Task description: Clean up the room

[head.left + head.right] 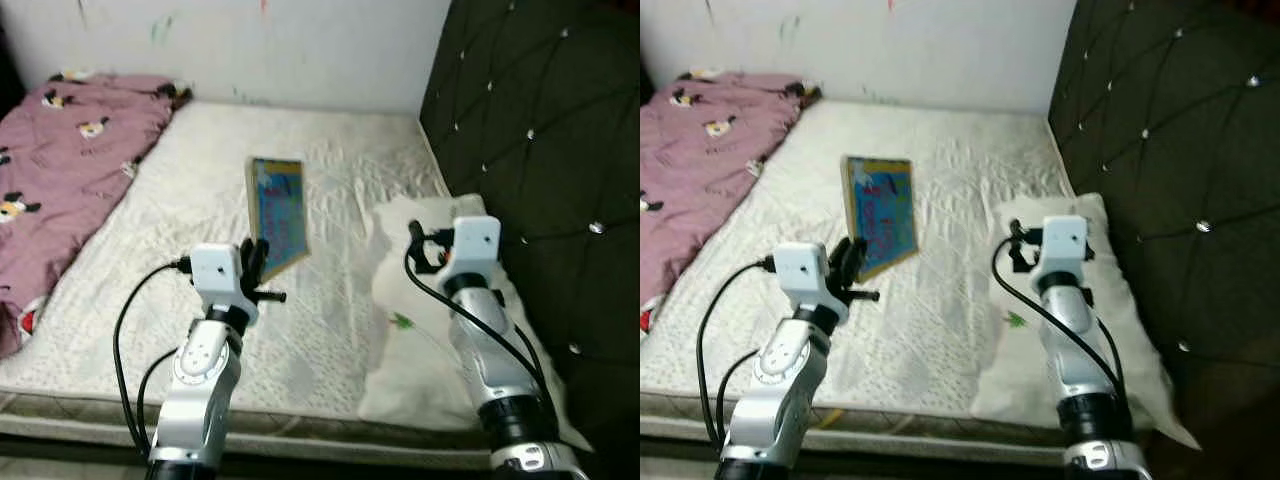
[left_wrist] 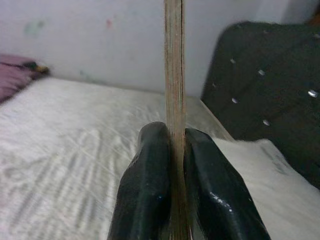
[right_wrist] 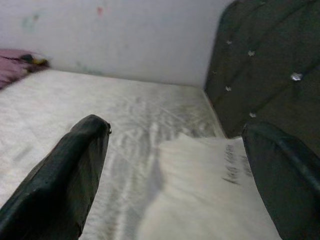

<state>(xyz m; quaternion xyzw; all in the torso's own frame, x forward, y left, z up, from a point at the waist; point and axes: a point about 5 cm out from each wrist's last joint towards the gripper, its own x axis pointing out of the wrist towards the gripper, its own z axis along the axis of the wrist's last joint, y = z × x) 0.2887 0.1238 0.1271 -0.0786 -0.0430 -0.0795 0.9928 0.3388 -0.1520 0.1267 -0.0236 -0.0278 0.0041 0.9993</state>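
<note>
A thin, flat book with a blue picture cover [image 1: 279, 214] is held up on edge above the white mattress [image 1: 200, 300]. My left gripper [image 1: 255, 258] is shut on its lower edge. In the left wrist view both black fingers [image 2: 145, 190] press against the book's edge [image 2: 173, 75], seen end on. My right gripper [image 1: 418, 245] stands open over the white pillow [image 1: 420, 340] near the headboard. Its two fingers [image 3: 75, 170] are spread wide apart with nothing between them.
A pink patterned blanket [image 1: 60, 170] lies bunched on the mattress's left side. A dark tufted headboard [image 1: 550, 150] rises on the right. A white wall [image 1: 300, 50] closes the far end. The mattress's front edge [image 1: 300, 425] runs just below my arms.
</note>
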